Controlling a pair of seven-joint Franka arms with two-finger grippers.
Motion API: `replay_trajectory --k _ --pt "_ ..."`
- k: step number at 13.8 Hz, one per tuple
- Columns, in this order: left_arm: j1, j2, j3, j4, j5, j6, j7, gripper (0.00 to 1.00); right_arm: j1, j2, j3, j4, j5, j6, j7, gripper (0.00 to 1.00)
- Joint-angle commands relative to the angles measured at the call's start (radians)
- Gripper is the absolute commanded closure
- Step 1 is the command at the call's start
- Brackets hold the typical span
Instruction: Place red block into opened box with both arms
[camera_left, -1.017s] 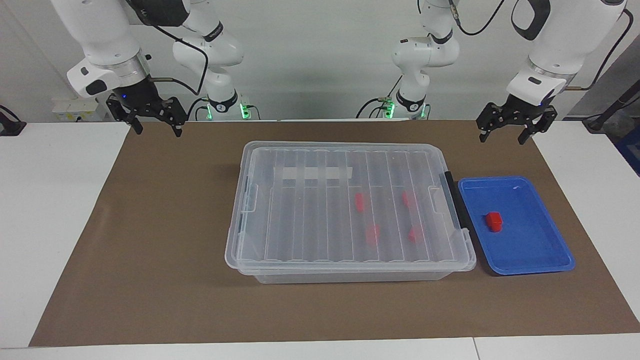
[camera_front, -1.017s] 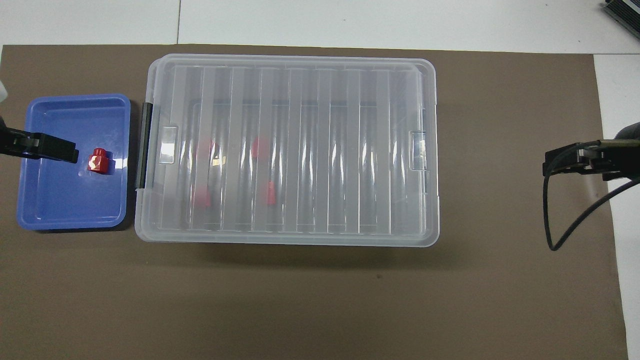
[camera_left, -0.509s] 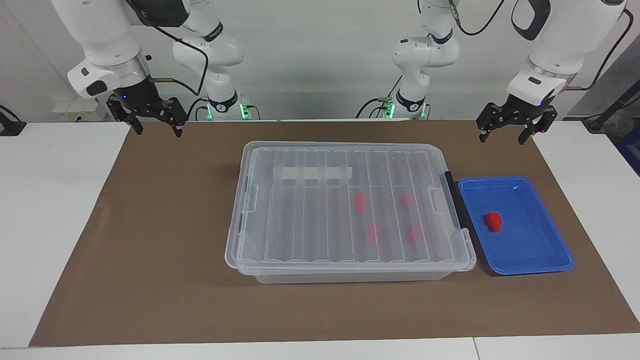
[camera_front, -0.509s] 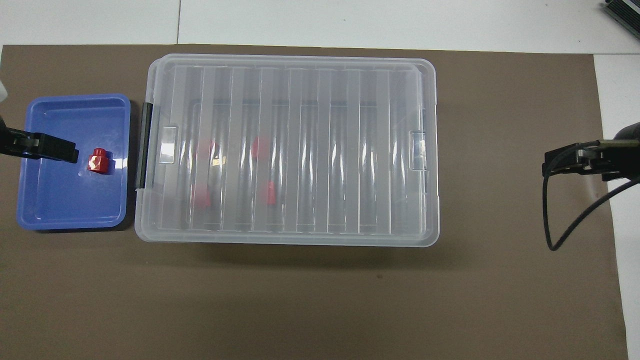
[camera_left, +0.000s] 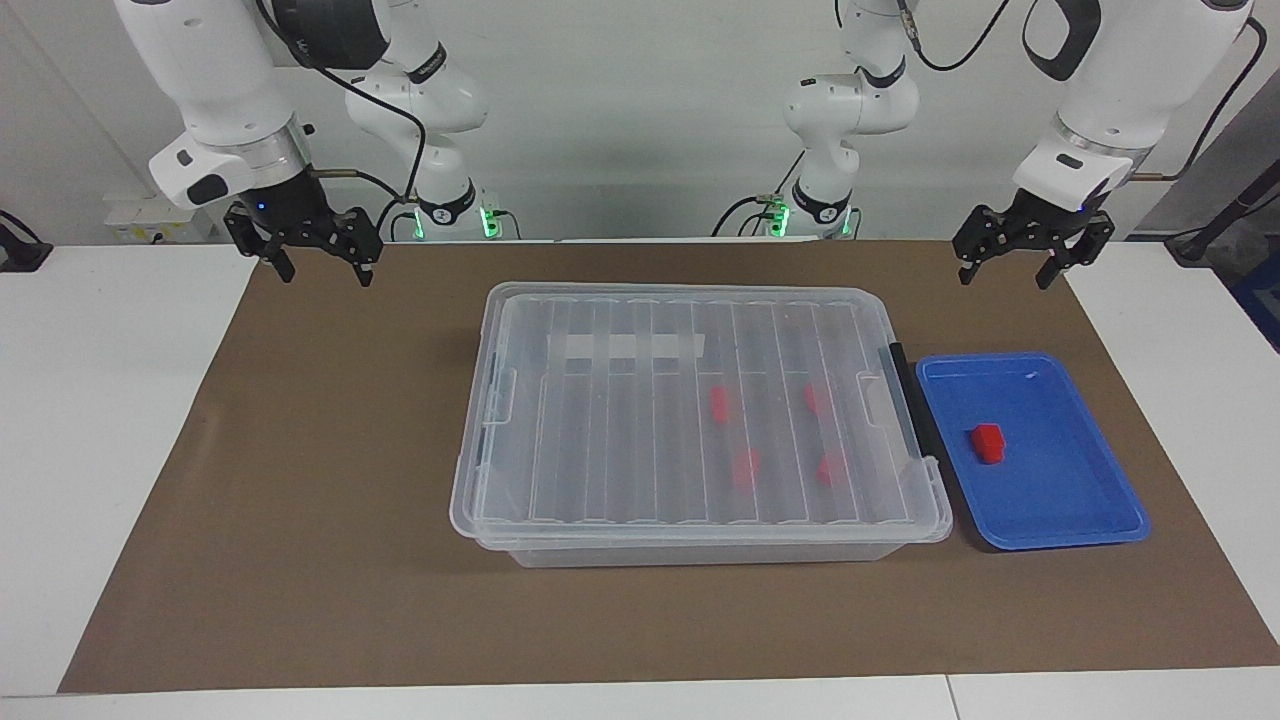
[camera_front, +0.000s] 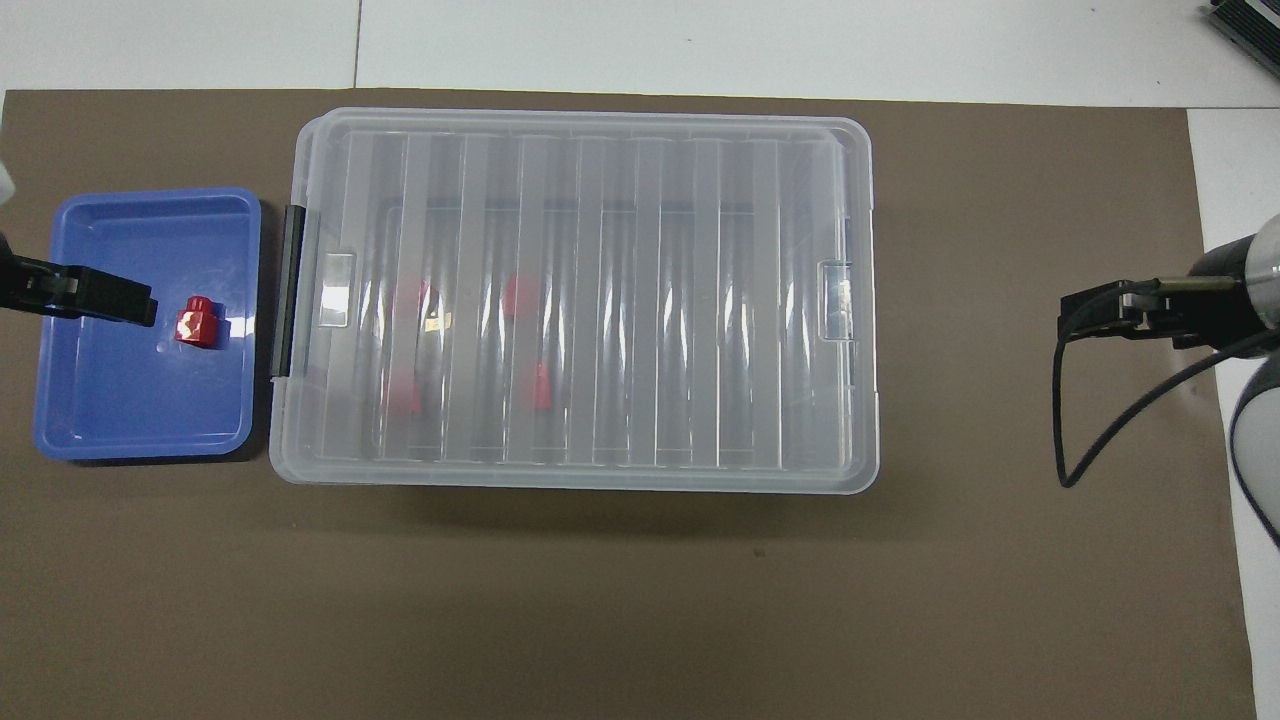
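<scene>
Lid (camera_left: 700, 400) on box (camera_left: 690, 550); block (camera_left: 988, 442) in tray (camera_left: 1100, 520), box's 9 o'clock. Left gripper (camera_left: 1012, 272), right gripper (camera_left: 325, 268) wide, empty. Advised: lift lid level first.

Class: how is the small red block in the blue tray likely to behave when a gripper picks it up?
The red block looks like rigid, glossy plastic, so probably stiff, light and somewhat slippery. It is chunky and sits flat in the blue tray, so it seems unlikely to roll.
</scene>
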Motion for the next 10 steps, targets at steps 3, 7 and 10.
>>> replay_trajectory --k 3,7,10 --pt "0.001 -0.016 0.000 -0.011 0.018 -0.003 -0.002 0.00 0.052 -0.007 0.021 -0.130 0.009 0.182 0.078 0.00" --pt "0.001 -0.015 0.000 -0.011 0.018 0.015 0.001 0.00 0.124 0.055 0.023 -0.146 0.007 0.297 0.160 0.00" --pt "0.036 -0.013 0.000 -0.010 0.025 0.033 -0.001 0.00 0.156 0.117 0.021 -0.143 0.007 0.375 0.194 0.00"
